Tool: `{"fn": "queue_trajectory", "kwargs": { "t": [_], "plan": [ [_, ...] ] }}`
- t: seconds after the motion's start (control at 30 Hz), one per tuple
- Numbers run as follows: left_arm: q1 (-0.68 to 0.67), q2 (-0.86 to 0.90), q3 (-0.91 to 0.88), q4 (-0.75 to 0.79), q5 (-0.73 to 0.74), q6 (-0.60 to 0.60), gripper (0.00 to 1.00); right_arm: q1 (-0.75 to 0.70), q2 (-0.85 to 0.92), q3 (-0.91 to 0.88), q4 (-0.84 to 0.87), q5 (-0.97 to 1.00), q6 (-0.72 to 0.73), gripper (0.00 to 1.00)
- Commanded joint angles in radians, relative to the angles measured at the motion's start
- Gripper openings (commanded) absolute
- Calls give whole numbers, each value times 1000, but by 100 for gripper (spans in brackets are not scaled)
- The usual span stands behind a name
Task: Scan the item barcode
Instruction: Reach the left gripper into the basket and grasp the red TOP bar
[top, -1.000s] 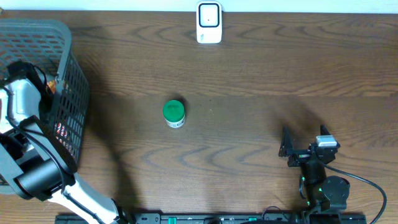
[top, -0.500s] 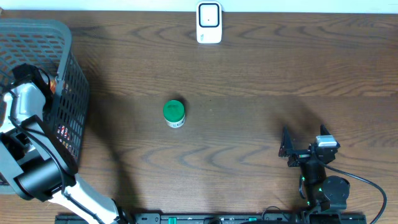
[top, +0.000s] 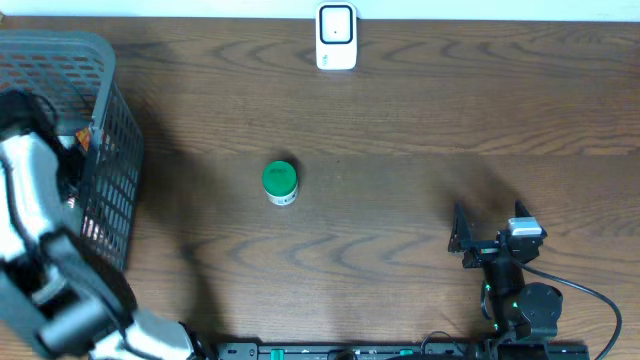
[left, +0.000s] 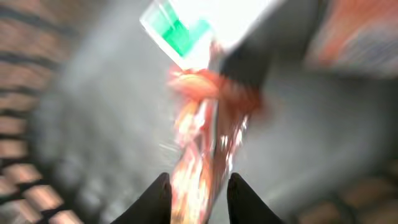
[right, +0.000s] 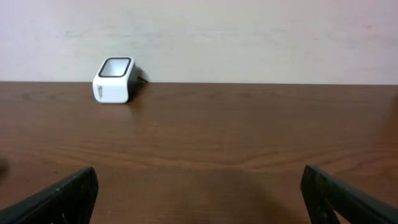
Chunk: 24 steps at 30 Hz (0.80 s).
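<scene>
My left gripper is down inside the grey mesh basket, shut on a crinkly orange-red packet that stands between its two dark fingers. The left wrist view is blurred by motion. A white and green item lies behind the packet. From overhead, only the white left arm shows over the basket, and a bit of the orange packet shows at the rim. The white scanner stands at the back edge, screen up, also seen in the right wrist view. My right gripper rests open at the front right, nothing between its fingers.
A small jar with a green lid stands upright on the brown wooden table, left of centre. The basket's tall mesh wall rises at the table's left edge. A pale wall runs behind the scanner.
The left jaws have shut on the orange-red packet inside the basket, and the left arm has shifted and now looks blurred. The right arm and the jar have not moved.
</scene>
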Motion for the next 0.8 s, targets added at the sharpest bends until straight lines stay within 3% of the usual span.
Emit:
{"fn": "queue_trajectory", "kwargs": {
  "t": [0.0,0.13,0.17,0.2,0.23,0.3,0.43,0.77],
  "plan": [
    [5,-200,91,-3,-50,-21,27,9,-4,-2,-4,2,-5,99],
    [4,-420,142,17,-20,-121,27,9,-4,-2,-4,2,-5,99],
    [3,-484,143,35,7,-126,31,9,-4,-2,-4,2,-5,99],
    [3,-532,140,50,19,-127,45,9,-4,-2,-4,2,-5,99],
    [3,-573,134,67,17,-126,66,9,-4,-2,-4,2,-5,99],
    [4,-611,116,73,-17,-126,80,9,-4,-2,-4,2,-5,99],
    [3,-555,48,37,-27,-126,84,9,-4,-2,-4,2,-5,99],
    [3,-154,-44,33,-26,-107,85,9,-4,-2,-4,2,-5,99]
  ]
}}
